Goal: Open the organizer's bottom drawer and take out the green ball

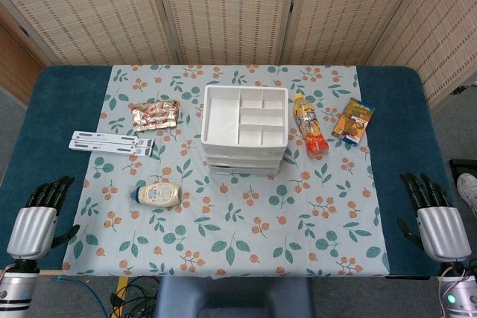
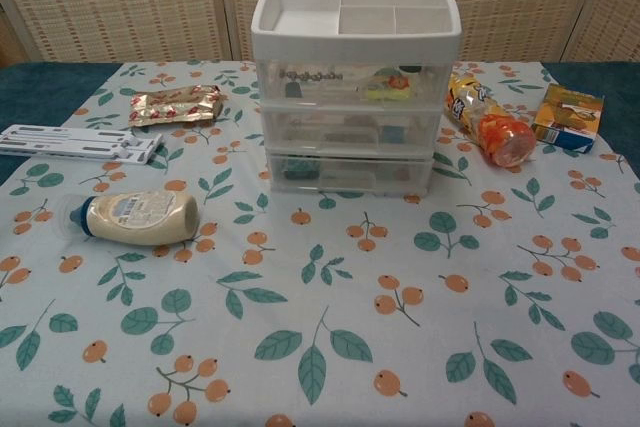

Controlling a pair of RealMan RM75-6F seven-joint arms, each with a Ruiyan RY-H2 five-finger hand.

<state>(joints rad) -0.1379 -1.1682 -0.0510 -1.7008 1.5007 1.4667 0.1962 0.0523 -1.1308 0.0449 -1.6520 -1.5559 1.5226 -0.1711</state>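
Note:
A white organizer point(image 1: 244, 128) point(image 2: 352, 87) with three clear drawers stands at the table's middle. Its bottom drawer point(image 2: 348, 173) is closed; something dark green shows dimly through its left front, and I cannot tell whether it is the ball. My left hand point(image 1: 39, 217) is held above the table's near left edge, fingers extended and apart, holding nothing. My right hand point(image 1: 436, 214) is held above the near right edge the same way. Both hands are far from the organizer, and neither appears in the chest view.
A lying mayonnaise bottle point(image 1: 157, 195) point(image 2: 135, 217) is front-left of the organizer. A foil snack pack point(image 1: 155, 115) and white strips point(image 1: 112, 143) lie at the left. An orange drink bottle point(image 1: 309, 126) point(image 2: 485, 122) and a small carton point(image 1: 354, 119) lie at the right.

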